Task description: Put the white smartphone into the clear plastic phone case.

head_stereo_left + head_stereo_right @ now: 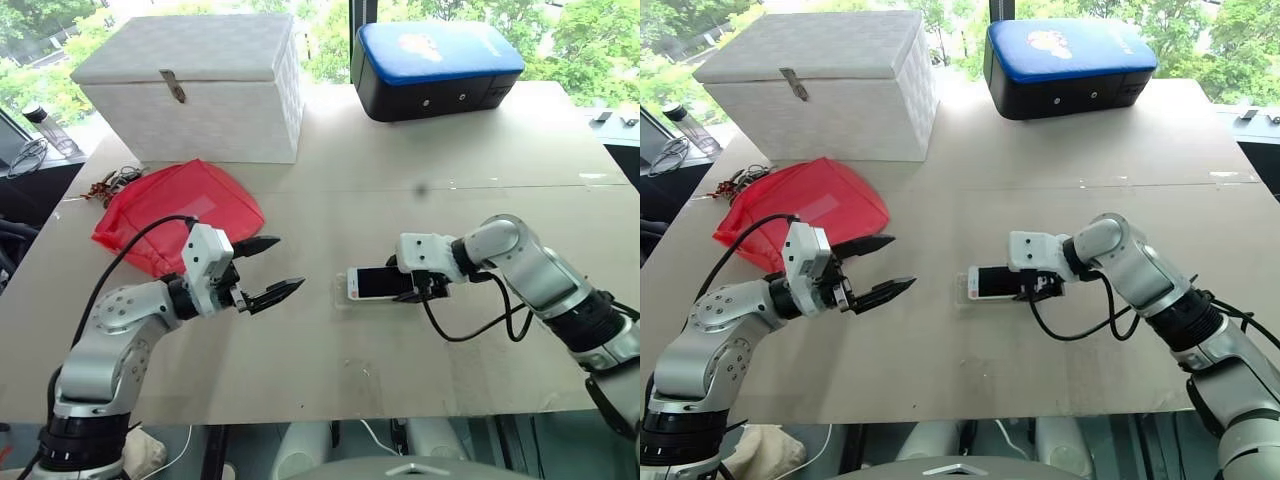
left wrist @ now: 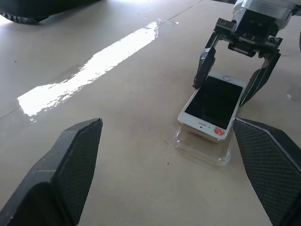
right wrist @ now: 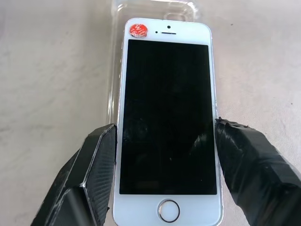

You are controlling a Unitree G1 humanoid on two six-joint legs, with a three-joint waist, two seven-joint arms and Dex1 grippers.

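The white smartphone (image 3: 167, 117) lies screen up, with a red sticker at its far end. Its sticker end rests over the clear plastic phone case (image 2: 202, 153), which lies flat on the table and sticks out beyond that end. My right gripper (image 1: 420, 285) is shut on the smartphone, one black finger on each long side near the home button. My left gripper (image 1: 287, 263) hangs open a little above the table, off to the left of the phone and case, with nothing between its fingers (image 2: 70, 174).
A red mesh bag (image 1: 175, 215) lies behind my left arm. A white lidded box (image 1: 200, 85) and a blue-and-black case (image 1: 435, 65) stand at the back of the table (image 1: 330, 380). My right arm's cable loops beside the phone.
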